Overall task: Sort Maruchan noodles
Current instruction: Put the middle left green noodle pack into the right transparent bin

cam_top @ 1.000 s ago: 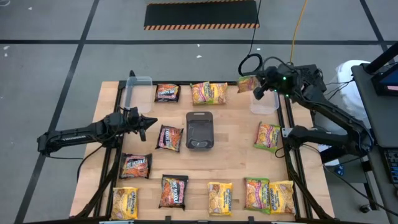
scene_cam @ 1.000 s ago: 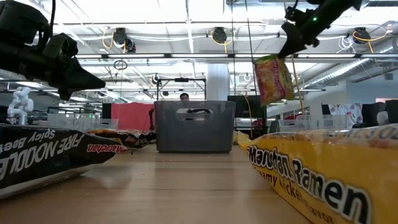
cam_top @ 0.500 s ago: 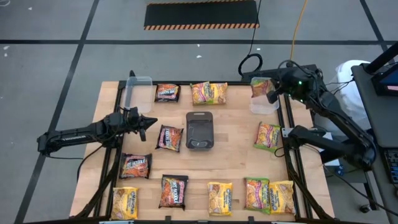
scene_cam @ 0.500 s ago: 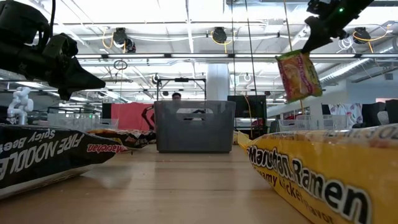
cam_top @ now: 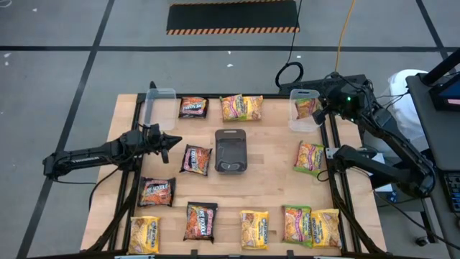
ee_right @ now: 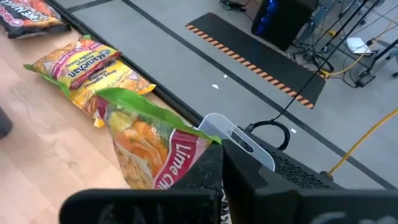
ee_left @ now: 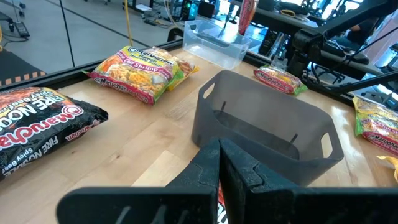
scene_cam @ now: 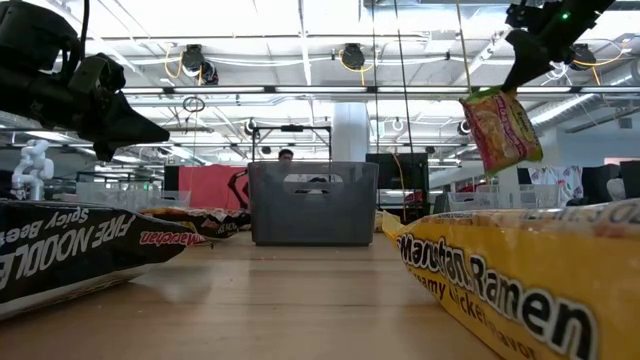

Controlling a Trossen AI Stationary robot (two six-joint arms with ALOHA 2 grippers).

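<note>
My right gripper [cam_top: 320, 109] is shut on a green-edged orange-pink Maruchan packet [cam_top: 307, 106] and holds it over the clear tub [cam_top: 304, 123] at the table's far right corner. In the low view the packet [scene_cam: 501, 128] hangs below that gripper [scene_cam: 524, 72]. Other packets lie flat on the table: dark ones [cam_top: 195, 159], yellow ones [cam_top: 242, 107] and green-edged ones [cam_top: 310, 157]. My left gripper [cam_top: 170, 140] is shut with nothing between its fingers and hovers at the left, pointing toward the grey tray [cam_top: 231, 150]. My right gripper pinches the packet's upper end [ee_right: 194, 149] between its two fingers. The fingers [scene_cam: 520, 66] come slanting down from above. The packet hangs tilted below them, clear of the table and above the tub.
A second clear tub [cam_top: 159, 108] stands at the far left corner. The grey tray [ee_left: 267, 124] sits in the table's middle. Several packets line the near edge [cam_top: 254, 229]. Bare wood lies between the tray and the right-hand packets.
My right gripper has carried the hanging packet toward the table's right edge and a little toward the near edge, ending over the far right tub. It has tipped somewhat. It stays shut on the packet, which still hangs clear.
</note>
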